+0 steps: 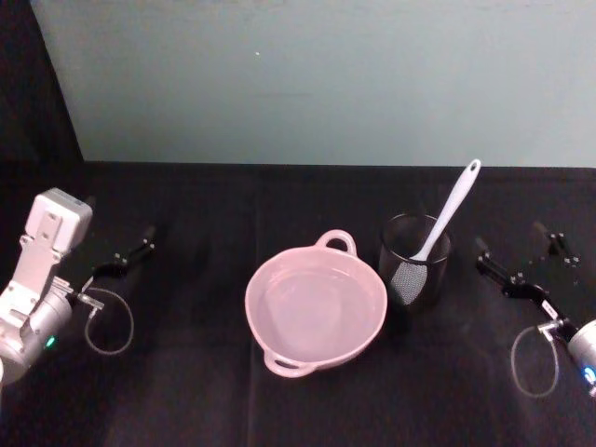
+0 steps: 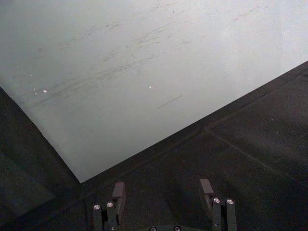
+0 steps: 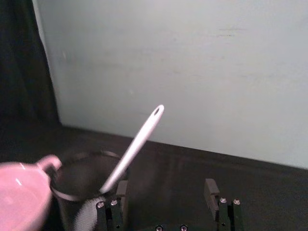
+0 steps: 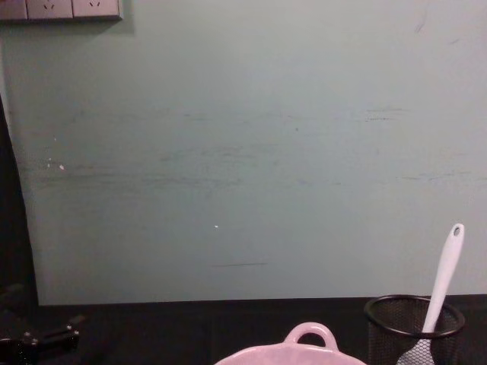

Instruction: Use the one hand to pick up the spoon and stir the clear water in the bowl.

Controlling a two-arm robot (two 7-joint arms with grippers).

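Observation:
The pale pink bowl (image 1: 317,312) sits mid-table with clear water in it; its loop handle (image 4: 310,334) pokes up in the chest view. Just to its right, the white spoon (image 1: 450,209) stands tilted in a black mesh cup (image 1: 415,259), handle hole uppermost, and the spoon (image 3: 136,144) also leans out of the cup in the right wrist view. My right gripper (image 1: 510,244) moves open just above the table right of the cup, touching nothing, and my right gripper (image 3: 166,190) holds nothing between its fingers. My left gripper (image 1: 121,244) is parked open at the far left, where my left gripper (image 2: 162,192) faces the wall.
A pale green wall (image 1: 317,84) closes off the back of the black table (image 1: 186,391). The mesh cup (image 4: 411,327) stands close beside the bowl's rim. Cable loops hang by both wrists, one on the left (image 1: 110,321) and one on the right (image 1: 534,363).

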